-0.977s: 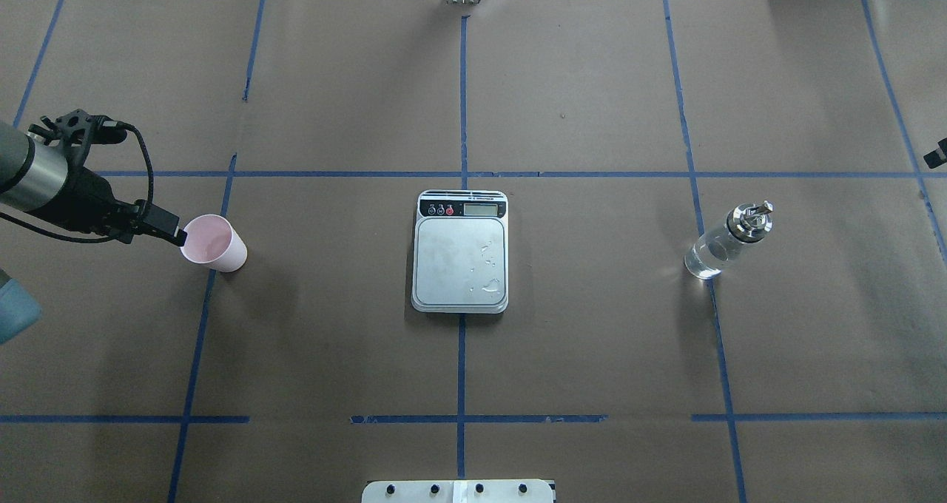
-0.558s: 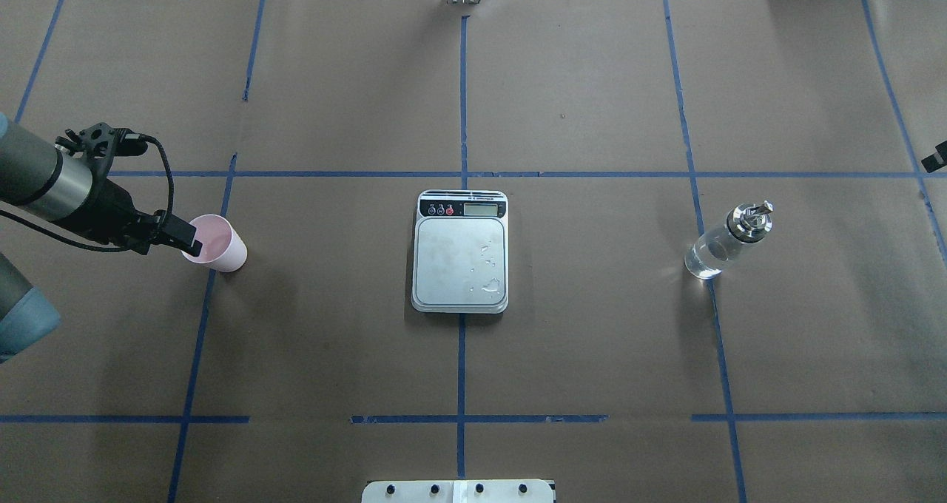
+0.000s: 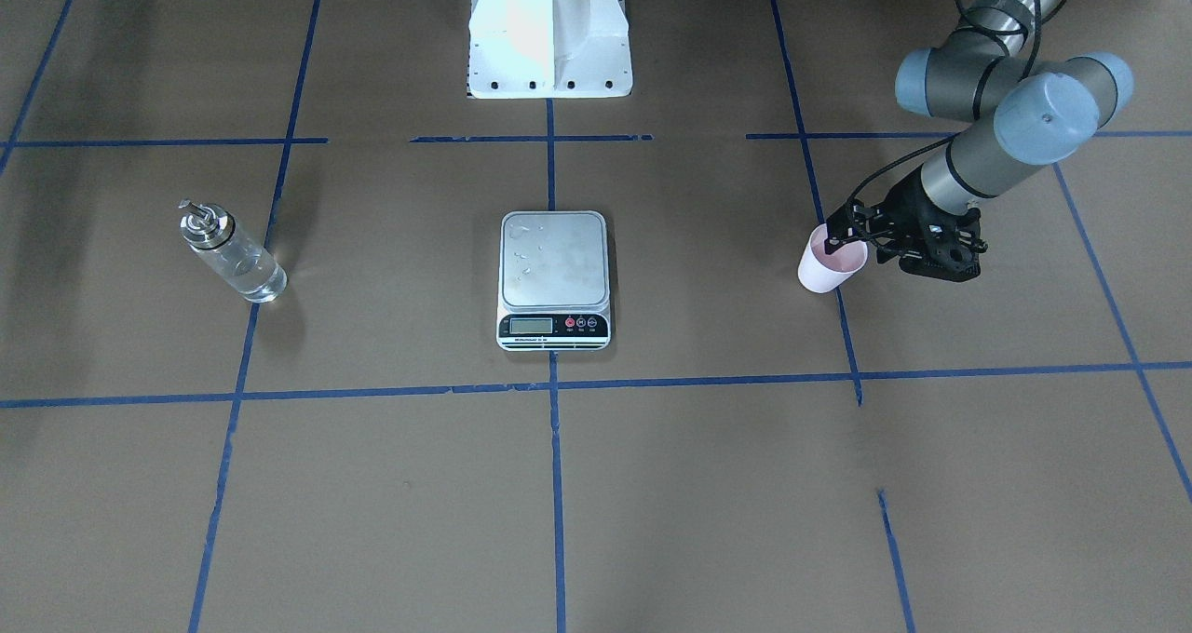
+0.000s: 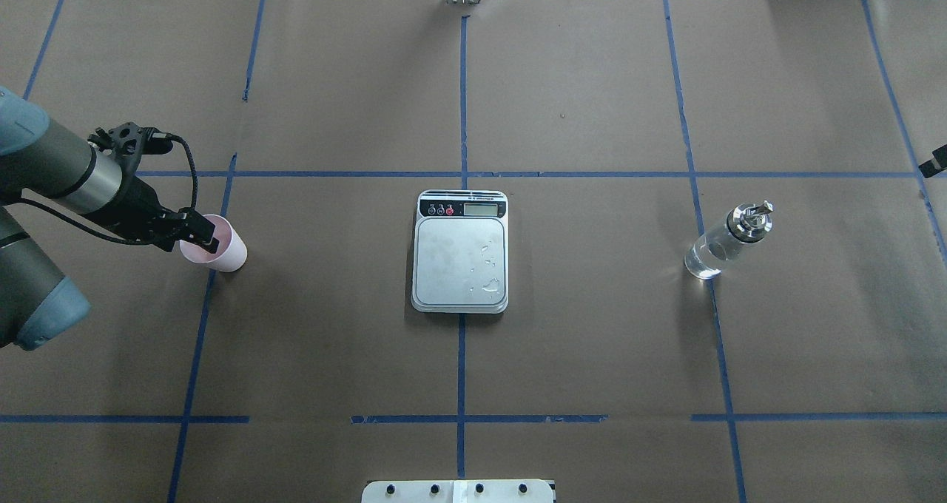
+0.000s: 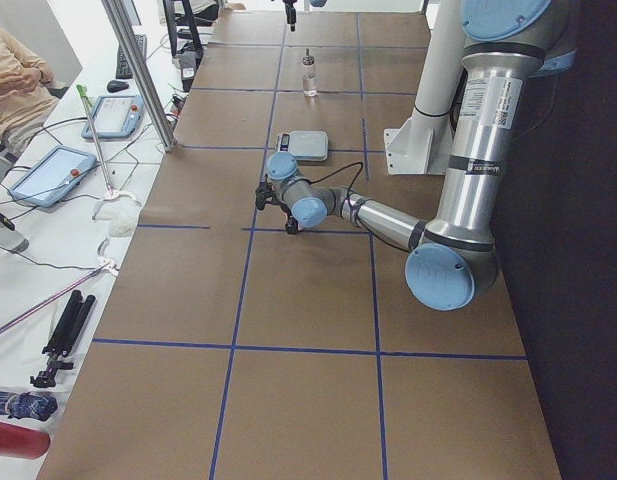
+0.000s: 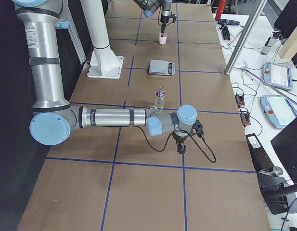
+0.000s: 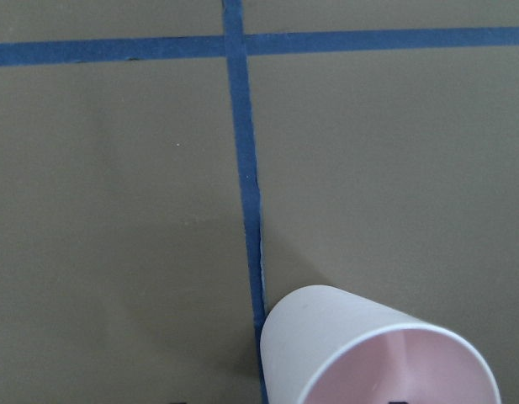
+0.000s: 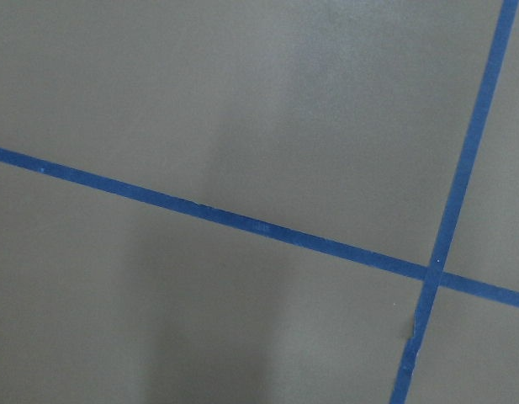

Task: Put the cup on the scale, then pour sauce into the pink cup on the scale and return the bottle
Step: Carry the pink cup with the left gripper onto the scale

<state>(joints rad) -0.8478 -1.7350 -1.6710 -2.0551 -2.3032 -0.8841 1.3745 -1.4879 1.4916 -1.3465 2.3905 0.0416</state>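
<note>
Left fingers (image 4: 208, 237) low, outstretched; right fingers (image 6: 180, 148) downward

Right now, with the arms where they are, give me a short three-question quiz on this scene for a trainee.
1. True or false: the cup stands on the scale.
2. The left gripper is at: A the cup's rim, B the scale's buttons, C the far table edge.
3. Fill in: the bottle stands on the robot's ___ side of the scale.
Key: 1 false; 2 A; 3 right.
</note>
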